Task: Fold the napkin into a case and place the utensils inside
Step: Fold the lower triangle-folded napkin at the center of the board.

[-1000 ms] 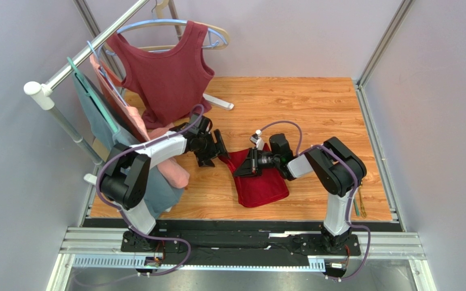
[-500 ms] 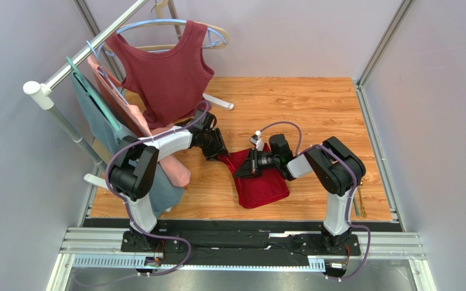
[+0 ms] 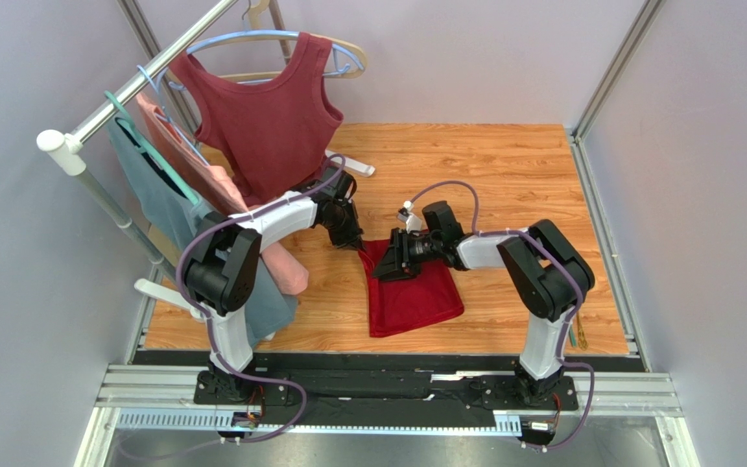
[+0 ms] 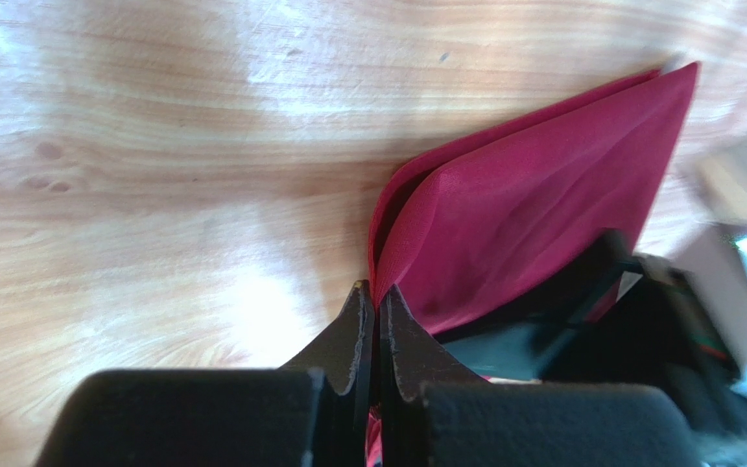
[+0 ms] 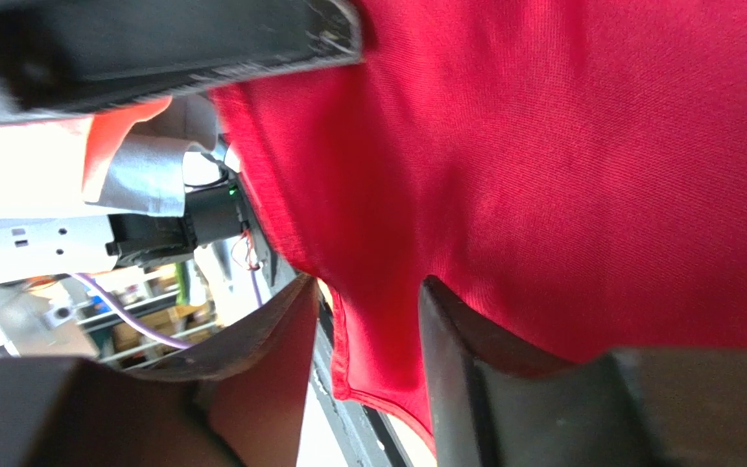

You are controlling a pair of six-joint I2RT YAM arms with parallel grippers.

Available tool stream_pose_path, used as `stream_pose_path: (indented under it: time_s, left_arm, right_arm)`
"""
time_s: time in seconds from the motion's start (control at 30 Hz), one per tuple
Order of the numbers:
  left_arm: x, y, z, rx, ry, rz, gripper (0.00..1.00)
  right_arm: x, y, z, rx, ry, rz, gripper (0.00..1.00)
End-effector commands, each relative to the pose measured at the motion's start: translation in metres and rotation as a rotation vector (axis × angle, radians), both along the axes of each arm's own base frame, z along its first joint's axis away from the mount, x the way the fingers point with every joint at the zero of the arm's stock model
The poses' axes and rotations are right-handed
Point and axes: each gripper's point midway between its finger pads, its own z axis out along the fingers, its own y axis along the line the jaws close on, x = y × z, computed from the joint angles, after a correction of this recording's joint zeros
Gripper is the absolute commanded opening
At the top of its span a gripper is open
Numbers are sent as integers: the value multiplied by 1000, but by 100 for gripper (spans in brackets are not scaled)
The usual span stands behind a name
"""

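The crimson napkin (image 3: pixel 413 292) lies folded on the wooden table (image 3: pixel 504 175), its far left corner lifted. My left gripper (image 3: pixel 359 242) is shut on that corner; the left wrist view shows the napkin (image 4: pixel 533 195) as a raised double layer, its edge pinched between the closed left gripper (image 4: pixel 377 297). My right gripper (image 3: pixel 387 269) stands open over the napkin's upper part. In the right wrist view the napkin (image 5: pixel 562 175) hangs with its hem loose between the spread right gripper (image 5: pixel 368 284). Slim gold utensils (image 3: pixel 578 336) lie at the table's right front edge.
A clothes rail (image 3: pixel 144 78) crosses the far left, carrying a maroon sleeveless top (image 3: pixel 270 117) and pink and teal garments (image 3: pixel 168 195) that hang close to my left arm. A white rack foot (image 3: pixel 350 163) rests on the table. Grey walls enclose the table.
My left gripper moved right to the napkin's far left corner and shut on it. My right gripper opened and let go of the cloth, which now lies straighter.
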Motion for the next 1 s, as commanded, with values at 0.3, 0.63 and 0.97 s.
stream_pose_path:
  time_s: [0.3, 0.63, 0.97]
  left_arm:
    - [-5, 11, 6, 119, 19, -29, 0]
    - [0, 6, 5, 132, 15, -8, 0]
    - [9, -7, 15, 108, -1, 31, 0]
  right_arm:
    - [52, -30, 11, -225, -153, -91, 27]
    - [79, -13, -5, -256, -174, -99, 0]
    - [80, -9, -41, -303, -125, -94, 0]
